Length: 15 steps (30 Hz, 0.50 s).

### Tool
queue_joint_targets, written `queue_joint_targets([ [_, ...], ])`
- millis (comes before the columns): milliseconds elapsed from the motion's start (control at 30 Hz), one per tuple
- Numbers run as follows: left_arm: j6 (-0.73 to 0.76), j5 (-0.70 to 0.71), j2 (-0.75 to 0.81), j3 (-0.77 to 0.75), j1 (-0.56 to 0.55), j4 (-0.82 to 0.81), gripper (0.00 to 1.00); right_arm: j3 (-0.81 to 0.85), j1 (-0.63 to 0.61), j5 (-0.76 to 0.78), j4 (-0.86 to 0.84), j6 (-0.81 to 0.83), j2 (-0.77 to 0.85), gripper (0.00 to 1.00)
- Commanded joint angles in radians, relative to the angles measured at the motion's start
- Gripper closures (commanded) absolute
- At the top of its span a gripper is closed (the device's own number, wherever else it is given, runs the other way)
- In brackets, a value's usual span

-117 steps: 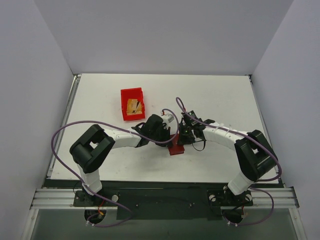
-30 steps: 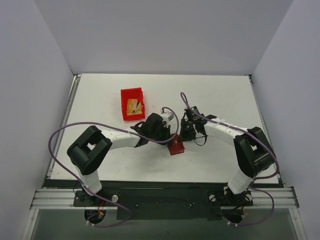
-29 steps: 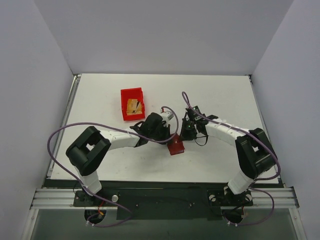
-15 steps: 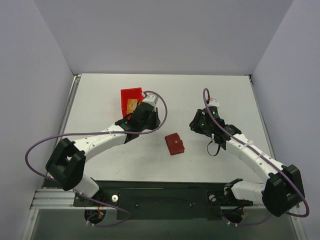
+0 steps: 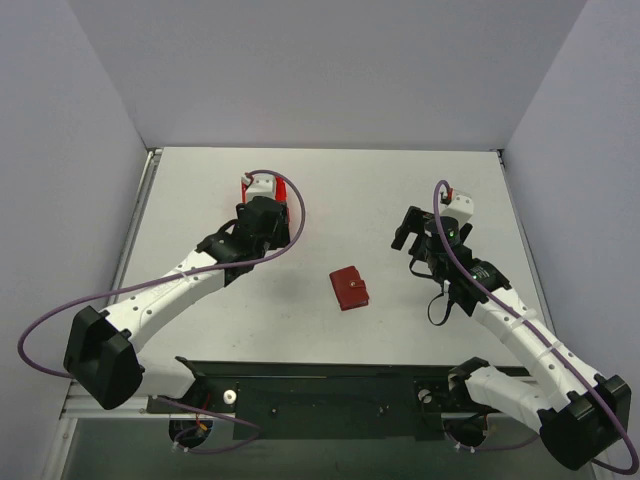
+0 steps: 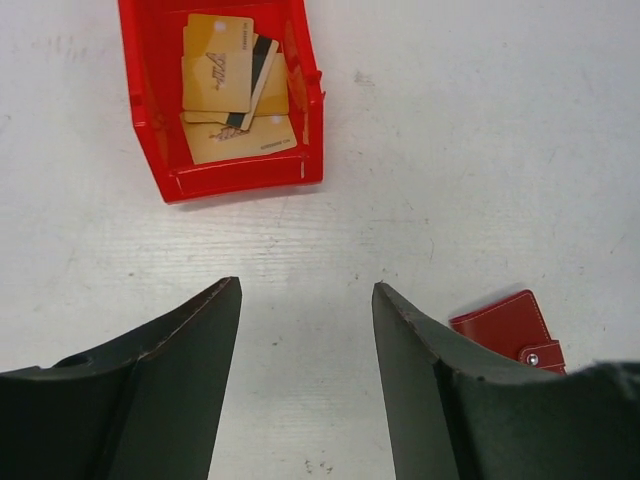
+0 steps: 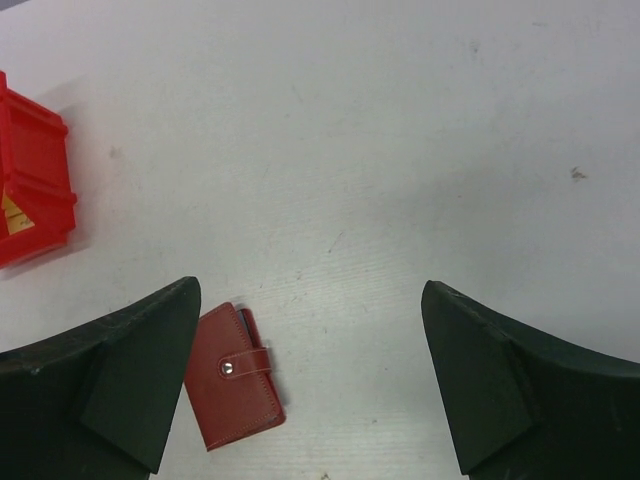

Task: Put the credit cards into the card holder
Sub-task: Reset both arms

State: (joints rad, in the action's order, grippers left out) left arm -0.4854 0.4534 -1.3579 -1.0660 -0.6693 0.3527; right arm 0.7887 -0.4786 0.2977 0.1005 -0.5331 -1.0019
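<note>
Beside the far-left bin (image 6: pixel 240 175), my left gripper (image 6: pixel 305 288) hangs wide, empty — next I must dip for the credit cards (image 6: pixel 232 85) — right gripper (image 7: pixel 310 290) likewise, card holder (image 5: pixel 349 288) closed.

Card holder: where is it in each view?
Top external: card holder mid-table, closed.
Left wrist: card holder in the lower right corner, partly hidden.
Right wrist: card holder lower left, snap facing up.
Shared landmark: red bin, up-left of it in every view.
</note>
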Motion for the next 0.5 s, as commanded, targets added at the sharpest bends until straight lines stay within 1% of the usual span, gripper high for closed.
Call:
queue_joint_targets([
  [0,0.018,0.1,0.077,-0.023,-0.001,0.04,0.34,0.015,-0.003,0.168,0.022,0.002,0.022,0.12],
  [100,0.022,0.128,0.105,-0.023,0.0,0.061,0.33,0.009,-0.002,0.227,0.025,0.016,-0.038,0.1],
  [133,0.022,0.131,0.108,-0.023,0.0,0.066,0.33,0.006,-0.008,0.233,0.015,0.063,-0.052,0.1],
  [167,0.025,0.131,0.111,-0.022,0.0,0.068,0.33,-0.008,-0.014,0.259,-0.019,0.058,-0.073,0.09],
  [233,0.024,0.126,0.117,-0.022,-0.001,0.071,0.33,-0.043,-0.018,0.242,-0.073,0.058,-0.072,0.09],
  [267,0.025,0.119,0.121,-0.02,-0.001,0.071,0.33,-0.06,-0.023,0.235,-0.156,0.064,-0.064,0.09],
  [300,0.024,0.114,0.121,-0.017,-0.001,0.069,0.33,-0.113,-0.038,0.242,-0.21,0.091,-0.047,0.09],
  [333,0.024,0.11,0.125,-0.015,0.0,0.066,0.33,-0.14,-0.052,0.254,-0.32,0.113,-0.04,0.09],
  [367,0.024,0.108,0.126,-0.012,-0.001,0.066,0.33,-0.194,-0.075,0.271,-0.365,0.148,-0.024,0.09],
  [400,0.024,0.108,0.131,-0.011,-0.001,0.065,0.33,-0.215,-0.083,0.271,-0.44,0.178,-0.023,0.09],
  [467,0.025,0.11,0.141,-0.003,0.0,0.054,0.32,-0.232,-0.097,0.253,-0.455,0.211,-0.024,0.09],
])
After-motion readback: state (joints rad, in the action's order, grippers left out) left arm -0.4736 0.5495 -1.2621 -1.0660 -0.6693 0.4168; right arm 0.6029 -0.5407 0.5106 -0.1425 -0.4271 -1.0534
